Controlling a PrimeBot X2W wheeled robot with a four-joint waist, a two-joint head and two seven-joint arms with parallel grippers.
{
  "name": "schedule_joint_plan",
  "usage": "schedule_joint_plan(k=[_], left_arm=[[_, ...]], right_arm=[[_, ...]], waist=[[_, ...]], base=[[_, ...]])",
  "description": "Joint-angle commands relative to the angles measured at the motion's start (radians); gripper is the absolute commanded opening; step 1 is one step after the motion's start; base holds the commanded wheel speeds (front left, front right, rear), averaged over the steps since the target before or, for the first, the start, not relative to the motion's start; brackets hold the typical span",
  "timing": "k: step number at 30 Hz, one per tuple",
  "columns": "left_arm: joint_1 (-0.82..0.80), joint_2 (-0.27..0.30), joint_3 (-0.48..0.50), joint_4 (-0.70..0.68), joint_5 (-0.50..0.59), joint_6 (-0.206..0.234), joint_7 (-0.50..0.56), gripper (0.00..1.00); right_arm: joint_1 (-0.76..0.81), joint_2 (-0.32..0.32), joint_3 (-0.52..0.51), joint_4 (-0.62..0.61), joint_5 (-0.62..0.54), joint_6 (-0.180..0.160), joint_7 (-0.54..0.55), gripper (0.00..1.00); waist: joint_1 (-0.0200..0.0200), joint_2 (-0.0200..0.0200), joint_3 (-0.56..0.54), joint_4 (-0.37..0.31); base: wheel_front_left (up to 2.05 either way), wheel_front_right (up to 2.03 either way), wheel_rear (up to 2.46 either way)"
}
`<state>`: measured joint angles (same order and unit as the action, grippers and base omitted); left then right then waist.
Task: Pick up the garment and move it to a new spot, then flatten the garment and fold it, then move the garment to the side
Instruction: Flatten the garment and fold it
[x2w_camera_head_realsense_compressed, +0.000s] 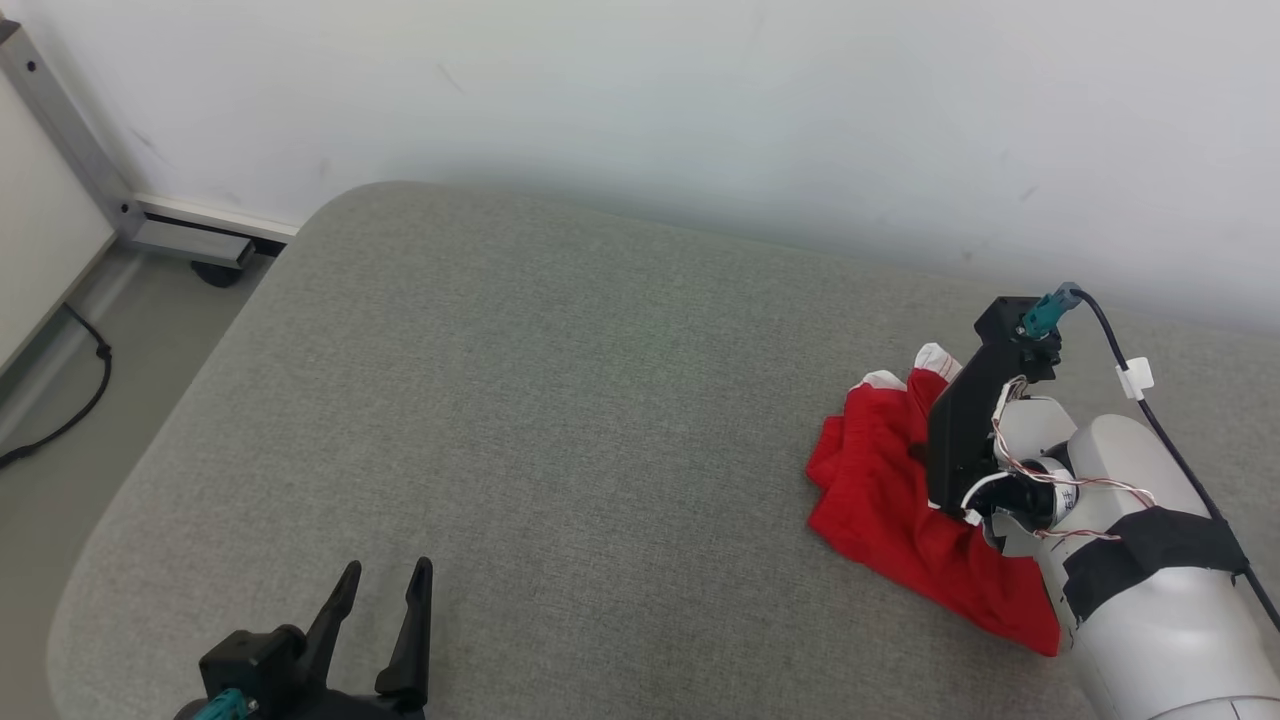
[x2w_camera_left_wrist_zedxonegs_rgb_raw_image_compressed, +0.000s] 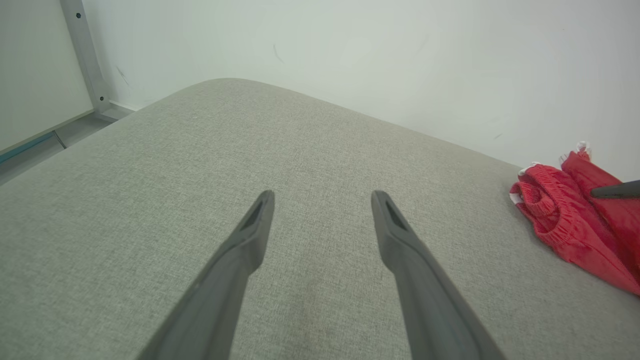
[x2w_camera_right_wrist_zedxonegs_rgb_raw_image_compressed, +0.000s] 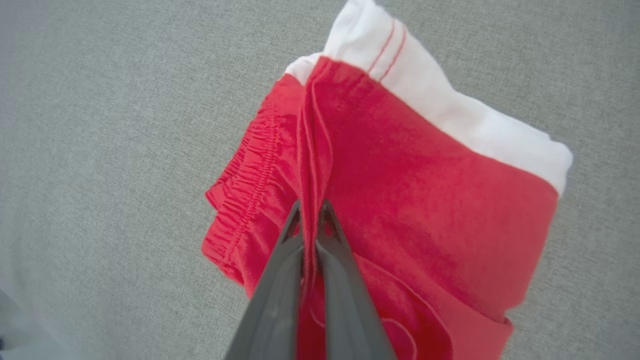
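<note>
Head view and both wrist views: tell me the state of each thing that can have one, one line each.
Right gripper: shut on a raised ridge of the garment.
Left gripper: open, holding nothing, over bare cushion.
Garment: crumpled, not flattened, lying at the cushion's right side.
</note>
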<state>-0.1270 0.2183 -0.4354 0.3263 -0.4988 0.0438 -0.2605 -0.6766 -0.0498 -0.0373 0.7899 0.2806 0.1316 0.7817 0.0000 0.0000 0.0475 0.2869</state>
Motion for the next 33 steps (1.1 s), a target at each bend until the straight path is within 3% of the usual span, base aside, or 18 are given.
schedule_joint_plan(k=[1, 12, 13, 14, 15, 24, 33], left_arm=[[-0.005, 0.003, 0.0, 0.002, 0.005, -0.002, -0.006, 1.0], [-0.008, 0.003, -0.013, 0.011, 0.003, -0.006, -0.005, 1.0], [-0.008, 0.003, -0.015, 0.01, 0.001, -0.004, -0.005, 1.0], [-0.007, 0.003, -0.015, 0.009, 0.001, -0.004, -0.005, 1.0], [-0.007, 0.004, -0.015, 0.009, 0.0, -0.003, -0.005, 1.0], [-0.006, 0.009, -0.009, 0.004, -0.006, 0.007, -0.005, 1.0], [0.006, 0.017, -0.003, -0.01, -0.006, 0.014, -0.006, 1.0]], right_arm=[[-0.015, -0.002, 0.003, 0.011, 0.007, -0.002, -0.009, 0.0], [-0.084, -0.002, 0.041, 0.208, 0.048, -0.002, -0.116, 0.0], [-0.095, -0.002, 0.049, 0.242, 0.055, -0.002, -0.134, 0.05], [-0.102, -0.002, 0.052, 0.256, 0.065, -0.002, -0.148, 0.57], [-0.108, -0.002, 0.054, 0.269, 0.072, -0.002, -0.163, 1.0], [-0.188, -0.002, 0.094, 0.338, 0.099, -0.002, -0.308, 1.0], [-0.18, -0.044, 0.045, 0.34, -0.058, -0.002, -0.483, 1.0]], waist=[[0.0, 0.0, -0.003, 0.009], [0.0, 0.0, -0.009, 0.05], [0.0, 0.0, -0.009, 0.054], [0.0, 0.0, -0.008, 0.056], [0.0, 0.0, -0.008, 0.057], [0.0, 0.0, -0.005, 0.042], [0.0, 0.0, -0.011, -0.006]], base=[[0.0, 0.0, 0.0], [0.0, 0.0, 0.0], [0.0, 0.0, 0.0], [0.0, 0.0, 0.0], [0.0, 0.0, 0.0], [0.0, 0.0, 0.0], [0.0, 0.0, 0.0]])
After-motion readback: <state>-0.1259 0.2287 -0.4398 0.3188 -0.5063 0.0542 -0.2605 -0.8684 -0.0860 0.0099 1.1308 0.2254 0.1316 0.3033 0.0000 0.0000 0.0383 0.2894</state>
